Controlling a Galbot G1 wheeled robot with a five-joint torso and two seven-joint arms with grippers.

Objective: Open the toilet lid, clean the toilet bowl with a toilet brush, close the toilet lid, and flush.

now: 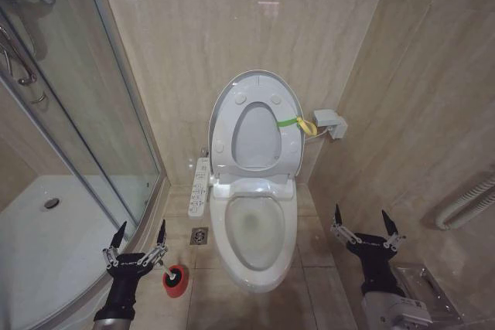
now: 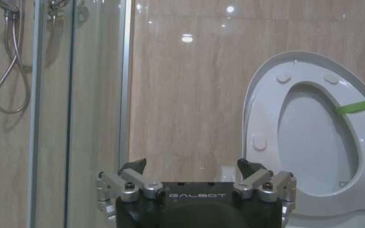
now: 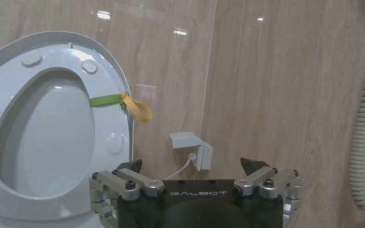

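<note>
The toilet lid (image 1: 256, 138) stands raised against the back wall, with the ring seat up in front of it and a yellow-green strap (image 1: 298, 123) at its right edge. It also appears as lid (image 2: 309, 137) and lid (image 3: 49, 137) in the wrist views. Below it the white toilet bowl (image 1: 288, 245) lies uncovered. The toilet brush (image 1: 168, 273) sits in its round red holder (image 1: 176, 284) on the floor left of the bowl. My left gripper (image 1: 142, 226) hangs open just above and left of the holder, holding nothing. On the other side of the bowl my right gripper (image 1: 361, 211) is open and empty.
A glass shower door (image 1: 85, 113) and white shower tray (image 1: 46, 237) close off the left side. A control panel (image 1: 200, 187) juts from the toilet's left. A floor drain (image 1: 199, 236) lies beside the bowl. A wall box (image 1: 330, 123) and corrugated hose (image 1: 468, 206) are on the right.
</note>
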